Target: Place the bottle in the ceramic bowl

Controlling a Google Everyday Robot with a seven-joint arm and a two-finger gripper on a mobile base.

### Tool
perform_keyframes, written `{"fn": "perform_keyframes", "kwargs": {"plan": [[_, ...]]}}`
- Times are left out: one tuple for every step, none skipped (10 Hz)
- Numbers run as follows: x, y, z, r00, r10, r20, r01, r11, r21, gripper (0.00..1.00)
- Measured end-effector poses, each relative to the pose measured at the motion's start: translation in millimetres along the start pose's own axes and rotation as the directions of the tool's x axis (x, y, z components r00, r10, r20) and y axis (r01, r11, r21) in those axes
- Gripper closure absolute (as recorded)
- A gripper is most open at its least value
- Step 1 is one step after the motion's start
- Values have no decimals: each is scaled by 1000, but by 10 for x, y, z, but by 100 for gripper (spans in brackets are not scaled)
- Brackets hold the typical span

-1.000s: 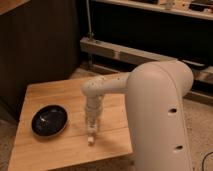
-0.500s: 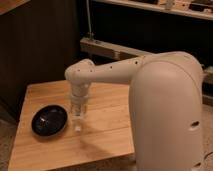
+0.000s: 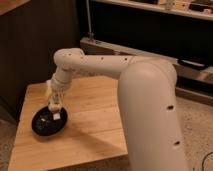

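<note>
The glossy black ceramic bowl (image 3: 42, 125) sits on the left part of the wooden table (image 3: 95, 117). My gripper (image 3: 54, 107) hangs at a tilt over the bowl's right half, at the end of the white arm that reaches in from the right. It is shut on the small white bottle (image 3: 58, 116), whose lower end sticks out below the gripper and shows at the bowl's right rim. I cannot tell whether the bottle touches the bowl.
The table's left and front edges lie close to the bowl. A dark wall panel stands behind the table, and a low shelf unit (image 3: 150, 30) runs along the back right. My large white arm body (image 3: 150, 110) fills the right side.
The gripper has carried the bottle leftward from over the table's middle to over the bowl, and it is now held higher, at the bowl's right rim.
</note>
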State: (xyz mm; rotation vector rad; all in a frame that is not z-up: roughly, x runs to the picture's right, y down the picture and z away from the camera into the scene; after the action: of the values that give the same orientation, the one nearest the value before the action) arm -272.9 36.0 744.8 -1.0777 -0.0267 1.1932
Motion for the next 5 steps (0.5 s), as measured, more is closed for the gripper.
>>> {"fn": "perform_keyframes", "kwargs": {"plan": [[-79,24,84,996,-86,-9,84,986,-143,100],[-88,40,207,985,-171,-10,163,953,-256,95],[-85,77,288,973,-230,-1,218,923,-316,87],[-46,149,379,958,-285,-2,266,895,-359,75],[-15,181,418,951,-308,-6,286,891,-353,65]]}}
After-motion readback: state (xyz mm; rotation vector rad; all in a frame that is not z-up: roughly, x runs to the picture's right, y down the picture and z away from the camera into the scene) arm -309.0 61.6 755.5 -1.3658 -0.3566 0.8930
